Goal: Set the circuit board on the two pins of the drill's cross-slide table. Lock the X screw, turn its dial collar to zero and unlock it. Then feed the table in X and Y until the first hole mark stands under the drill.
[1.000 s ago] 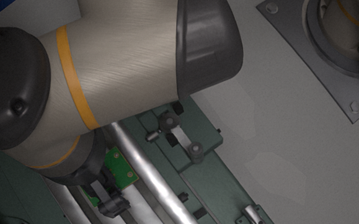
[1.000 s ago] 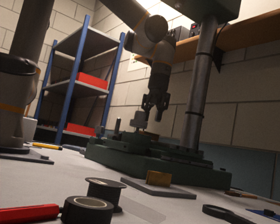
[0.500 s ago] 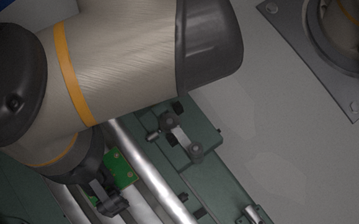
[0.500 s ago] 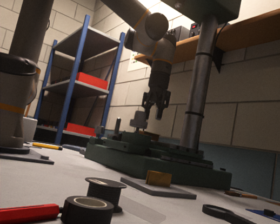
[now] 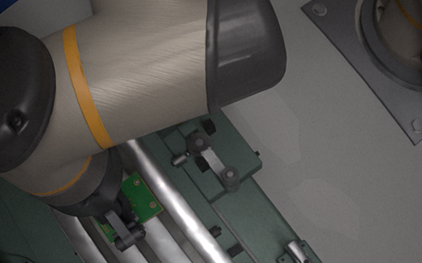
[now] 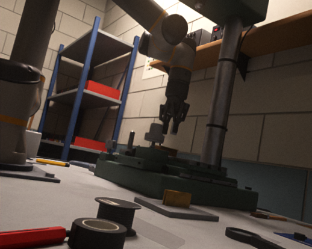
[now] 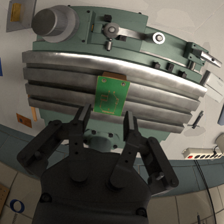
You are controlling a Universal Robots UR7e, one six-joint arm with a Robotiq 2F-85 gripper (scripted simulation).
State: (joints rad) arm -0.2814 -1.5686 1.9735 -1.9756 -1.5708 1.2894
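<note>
The green circuit board (image 7: 112, 95) lies flat on the ribbed steel cross-slide table (image 7: 109, 86), and my gripper (image 7: 106, 117) hangs open above its near edge, holding nothing. From the side the board (image 5: 139, 198) shows partly under my wrist, with the gripper (image 5: 124, 229) over its lower end. In the second side camera the gripper (image 6: 170, 127) stands well above the table. The pins under the board are hidden. A lever (image 7: 131, 33) with a round knob (image 7: 158, 38) and a large dial collar (image 7: 53, 21) sit on the green base beyond the table.
The drill column (image 6: 218, 99) rises behind and to the right of the table. A second arm's base (image 6: 16, 120) stands at the left. Tape rolls (image 6: 96, 231), a red tool and a small pad with a yellow block (image 6: 177, 198) lie on the bench in front.
</note>
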